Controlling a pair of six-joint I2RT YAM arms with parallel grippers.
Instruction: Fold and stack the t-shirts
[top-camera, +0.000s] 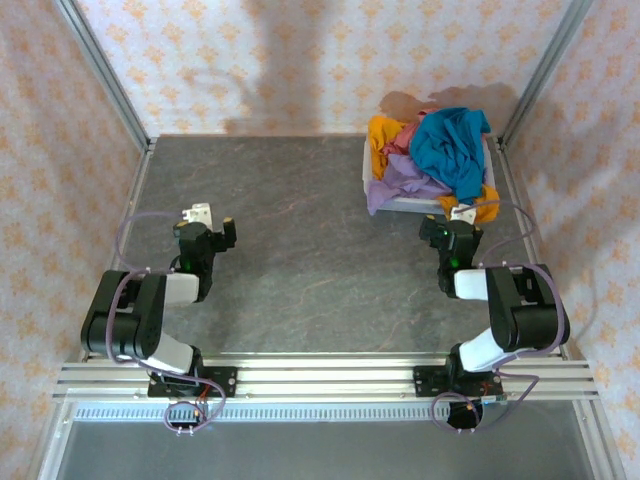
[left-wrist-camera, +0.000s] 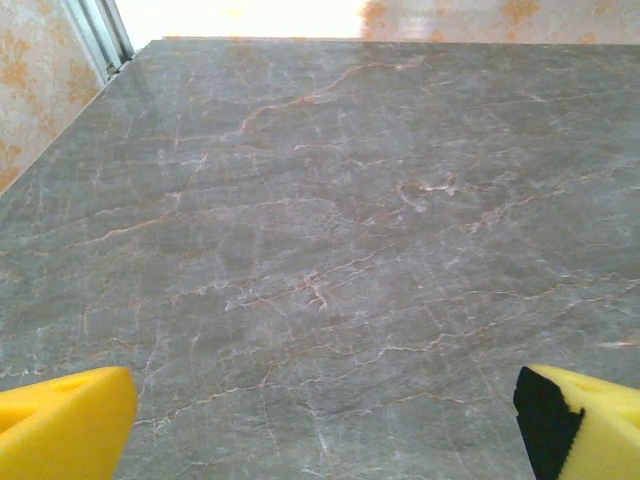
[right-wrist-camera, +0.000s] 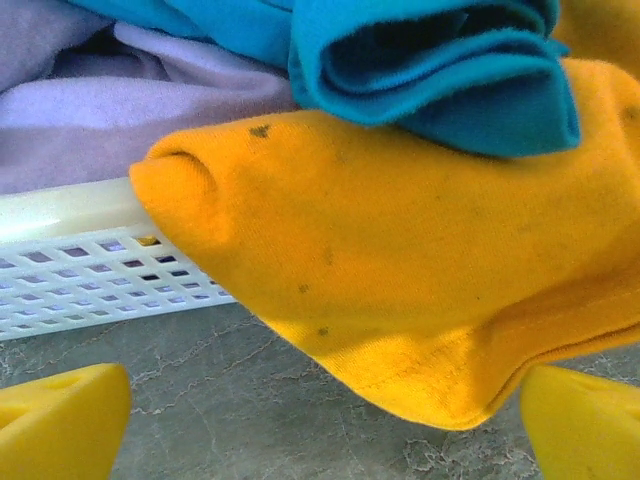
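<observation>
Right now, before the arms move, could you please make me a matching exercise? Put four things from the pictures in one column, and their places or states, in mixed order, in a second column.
Things:
1. teal shirt
2. orange shirt
3. purple shirt
4. left gripper

Places or states:
A. open above the bare table
B. droops over the near rim of the basket
C. lies on top of the other shirts
D. lies at the left side, partly under the teal one

Pairs: 1-C, 2-B, 3-D, 4-A
</observation>
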